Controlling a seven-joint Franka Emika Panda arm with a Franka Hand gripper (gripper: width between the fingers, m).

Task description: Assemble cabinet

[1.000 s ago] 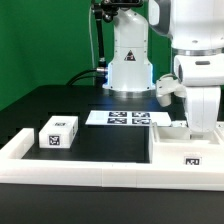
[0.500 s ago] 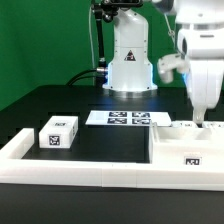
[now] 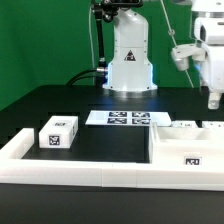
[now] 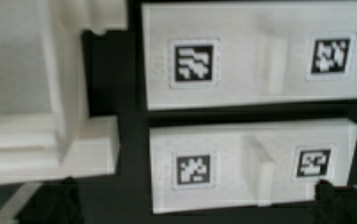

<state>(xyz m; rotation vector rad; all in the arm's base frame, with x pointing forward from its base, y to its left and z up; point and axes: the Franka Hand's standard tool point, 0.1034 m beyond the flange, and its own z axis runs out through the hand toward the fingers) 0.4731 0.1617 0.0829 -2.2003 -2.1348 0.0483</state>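
Note:
The large white cabinet box lies at the front of the exterior view's right, with a tag on its front face. Two small white pieces stand along its far edge. A small white tagged block sits at the exterior view's left. My gripper hangs beyond the far edge of the box, by the right-hand white piece, clear of the box. In the wrist view my gripper is open and empty, its dark fingertips wide apart. Below it lie two white tagged panels, one beside the other.
The marker board lies flat in the middle of the black table in front of the robot base. A long low white rail runs along the table's front edge and turns up at the left end.
My gripper has risen from the far edge of the cabinet box and moved toward the exterior view's right. The parts on the table have not moved.

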